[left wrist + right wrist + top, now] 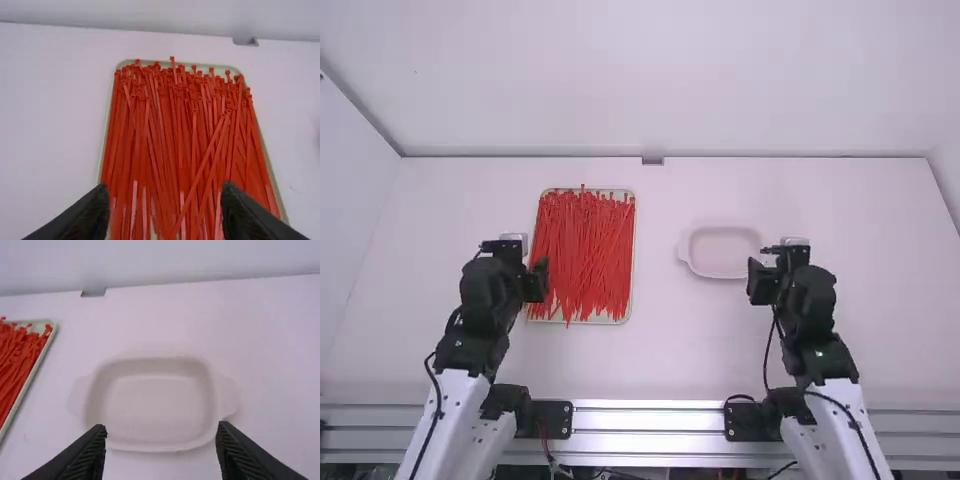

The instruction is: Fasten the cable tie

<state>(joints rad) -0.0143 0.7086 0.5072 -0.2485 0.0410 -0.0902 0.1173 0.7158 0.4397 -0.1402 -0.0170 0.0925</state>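
**High view: red cable ties (pixel 582 255) heaped on a tray (pixel 633 300), both grippers raised at the near side**

High view puts the tray left of the middle of the white table (pixel 670 345). It is a rounded, pale-rimmed rectangle, and the loose ties fill it almost from rim to rim. Most of them run lengthwise, away from the arms, with their small square heads bunched at the far end. From the left wrist camera, a few lie slantwise across the rest. None of them is looped or fastened.

The left gripper (pixel 164 186) sits at the tray's near left corner, over the near ends of the ties. Its two black fingers are spread wide with nothing between them. They are well above the heap and do not touch it.

Right of the tray, and apart from it, stands a shallow white rounded-rectangular dish (pixel 150 362) with a small lug at each end and nothing in it. The right gripper (pixel 161 426) is just at the dish's near right side. Its fingers are likewise spread apart and grip nothing, and the dish lies beyond and below their tips.

A small grey clip (pixel 652 159) sits at the table's far edge, and a metal rail (pixel 650 415) runs along the near edge between the arm bases.
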